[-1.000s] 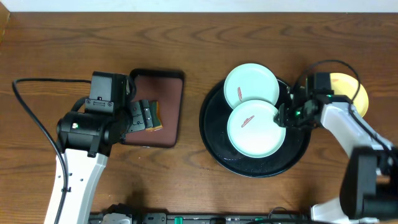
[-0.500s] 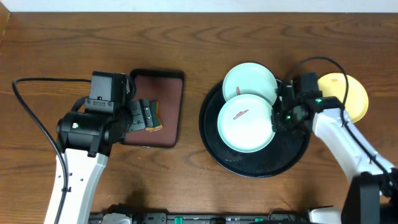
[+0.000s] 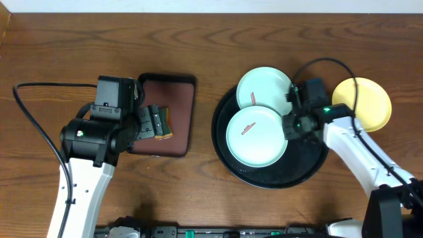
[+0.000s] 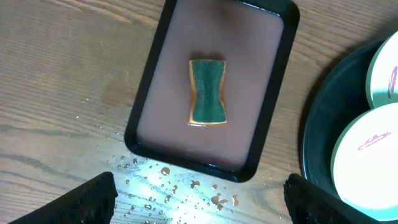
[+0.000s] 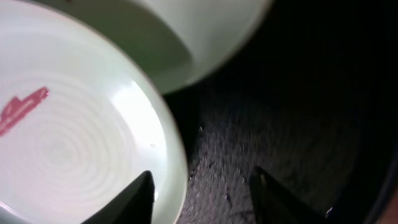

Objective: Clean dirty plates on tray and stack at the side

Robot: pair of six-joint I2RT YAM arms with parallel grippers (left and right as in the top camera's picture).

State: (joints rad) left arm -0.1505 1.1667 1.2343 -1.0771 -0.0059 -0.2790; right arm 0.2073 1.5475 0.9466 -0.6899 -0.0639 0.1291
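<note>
The large black tray holds two mint-green plates, each with a reddish smear: one at the back and one in front overlapping it. The yellow plate lies on the table to the tray's right. My right gripper is open at the front plate's right rim. In the right wrist view its gripper has one finger over that plate and the other over the tray. My left gripper is open and empty above the maroon tray's near edge.
A green and orange sponge lies in the middle of the maroon tray. Water drops and brown specks dot the wood in front of it. A black cable runs across the table's left side.
My right gripper has moved left across the black tray, and the front mint plate has slid left with it. The yellow plate now shows more. The left arm has not moved.
</note>
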